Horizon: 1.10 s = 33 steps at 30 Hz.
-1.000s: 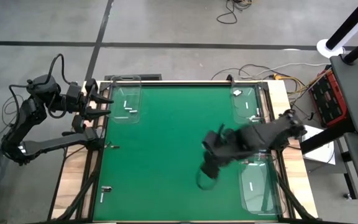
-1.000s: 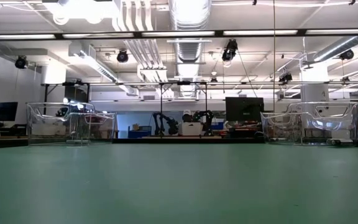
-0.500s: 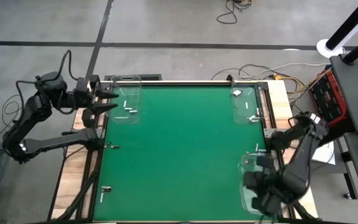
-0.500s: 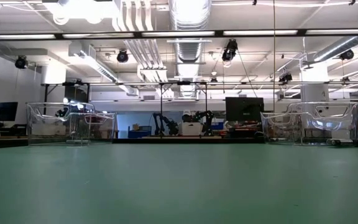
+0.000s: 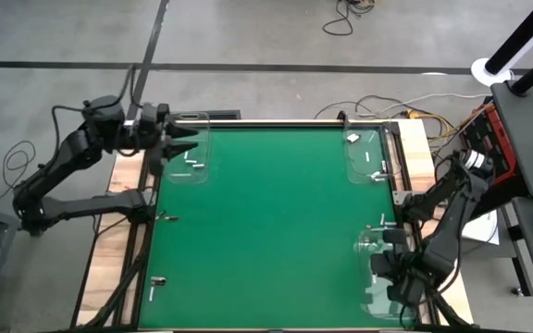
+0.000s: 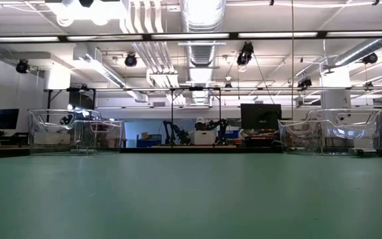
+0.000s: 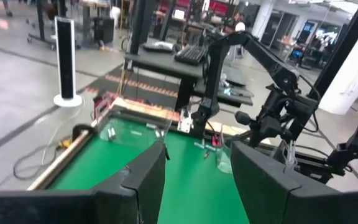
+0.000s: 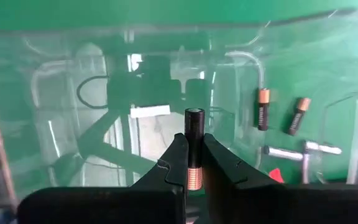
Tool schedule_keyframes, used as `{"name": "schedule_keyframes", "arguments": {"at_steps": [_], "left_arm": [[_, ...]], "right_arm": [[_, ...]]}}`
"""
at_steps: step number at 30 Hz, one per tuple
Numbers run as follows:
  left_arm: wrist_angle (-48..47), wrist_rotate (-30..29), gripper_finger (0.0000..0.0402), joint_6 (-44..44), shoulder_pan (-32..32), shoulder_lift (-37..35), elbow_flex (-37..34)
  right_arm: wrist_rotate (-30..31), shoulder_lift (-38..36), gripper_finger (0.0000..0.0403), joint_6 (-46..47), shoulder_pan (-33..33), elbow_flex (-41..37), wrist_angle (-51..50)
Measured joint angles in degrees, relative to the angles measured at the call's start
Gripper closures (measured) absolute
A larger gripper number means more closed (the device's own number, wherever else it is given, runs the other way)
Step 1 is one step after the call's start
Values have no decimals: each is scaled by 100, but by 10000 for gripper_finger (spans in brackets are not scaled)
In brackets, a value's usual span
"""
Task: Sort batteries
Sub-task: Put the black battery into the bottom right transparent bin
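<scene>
A robotics lab in a big industrial hall: bare ceiling ducts (image 6: 201, 13), long strip lights (image 6: 277, 34), other robot arms (image 6: 178, 131) on far benches, a monitor (image 6: 260, 116), concrete floor (image 5: 248, 37) with cables (image 5: 350, 17).

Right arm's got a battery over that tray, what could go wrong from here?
1. The right gripper pinches the dark battery upright by its lower half; a slight slip might tilt it or drop it early.
2. Released from above, it may roll or bounce in the clear tray instead of settling.
3. The tray sits by the table's right edge; a nudge from the arm might shift it.

The left gripper hangs open over the far-left tray.
</scene>
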Motion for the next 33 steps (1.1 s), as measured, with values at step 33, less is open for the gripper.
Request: {"name": "schedule_keyframes", "arguments": {"at_steps": [33], "left_arm": [[94,-254,238,135,-821,498,0]], "right_arm": [[-423,59,341,-194,-68,-1997,2230]]}}
